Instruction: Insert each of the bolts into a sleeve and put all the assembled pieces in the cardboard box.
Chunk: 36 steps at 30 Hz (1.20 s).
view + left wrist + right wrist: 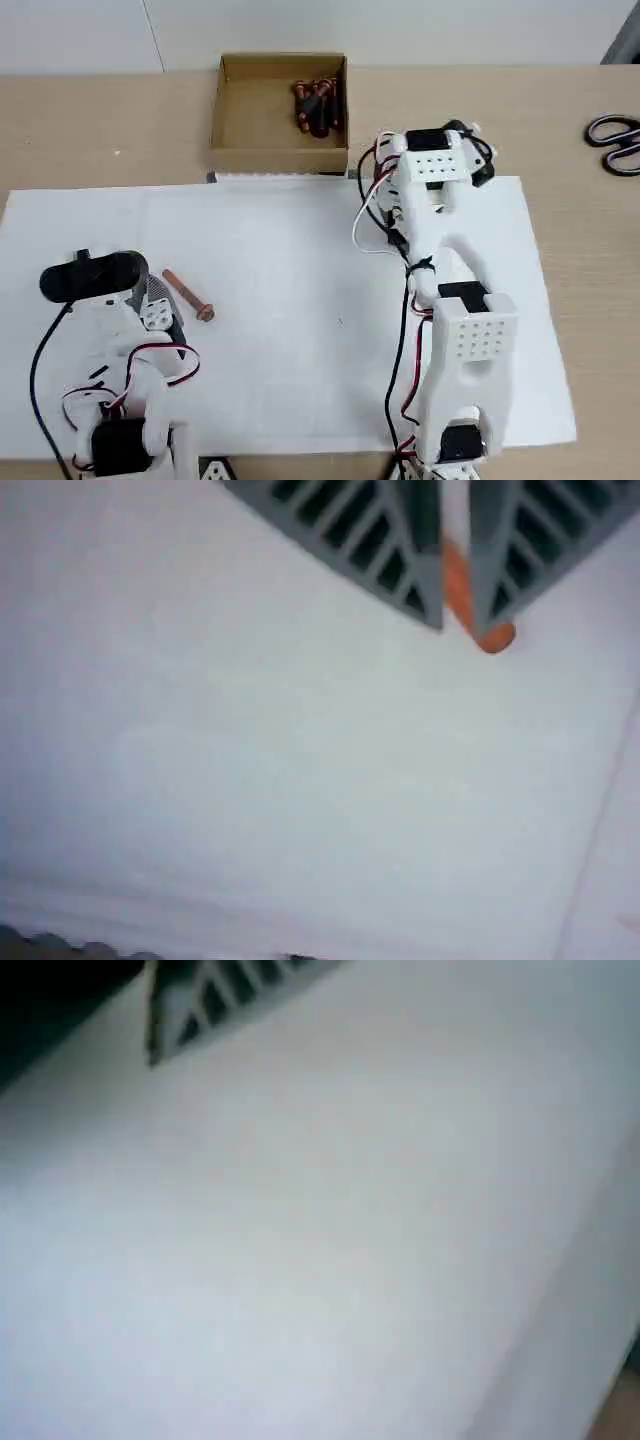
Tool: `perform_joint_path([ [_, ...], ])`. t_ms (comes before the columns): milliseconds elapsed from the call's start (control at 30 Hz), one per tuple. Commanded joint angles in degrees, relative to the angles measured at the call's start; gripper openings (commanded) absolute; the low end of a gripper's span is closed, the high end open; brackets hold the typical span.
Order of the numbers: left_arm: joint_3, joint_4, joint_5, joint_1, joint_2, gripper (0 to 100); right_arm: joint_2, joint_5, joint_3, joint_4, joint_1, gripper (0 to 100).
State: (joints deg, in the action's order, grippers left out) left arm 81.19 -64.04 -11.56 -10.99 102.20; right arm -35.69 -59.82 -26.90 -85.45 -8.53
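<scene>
The wooden surface [100, 120] carries a white sheet [280, 350] under both arms. The right arm [470, 340] stretches across the sheet towards its far edge, near the cardboard box [228, 110]; whether its grasp is open or closed cannot be told. The box sits on the bare wood just beyond the sheet, with several assembled pieces [318, 105] in its right corner. Scissors [615, 140] lie at the far right. The left fingers [380, 540] are nearly closed, above an orange bolt [188, 296] lying on the sheet.
</scene>
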Motion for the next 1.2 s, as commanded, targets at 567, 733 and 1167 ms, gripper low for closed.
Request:
perform_joint_path([
  [567, -2.1, -0.2, 0.1, -0.3, 0.4, 1, 0.2, -0.3, 0.1, 0.4, 0.3, 18.3],
  [733, -2.1, -0.2, 0.1, -0.3, 0.4, 1, -1.3, -0.3, 0.1, 0.1, 0.6, 18.2],
  [1167, -2.1, -0.2, 0.1, -0.3, 0.4, 1, 0.6, 0.2, -0.2, 0.1, 0.5, 0.3],
])
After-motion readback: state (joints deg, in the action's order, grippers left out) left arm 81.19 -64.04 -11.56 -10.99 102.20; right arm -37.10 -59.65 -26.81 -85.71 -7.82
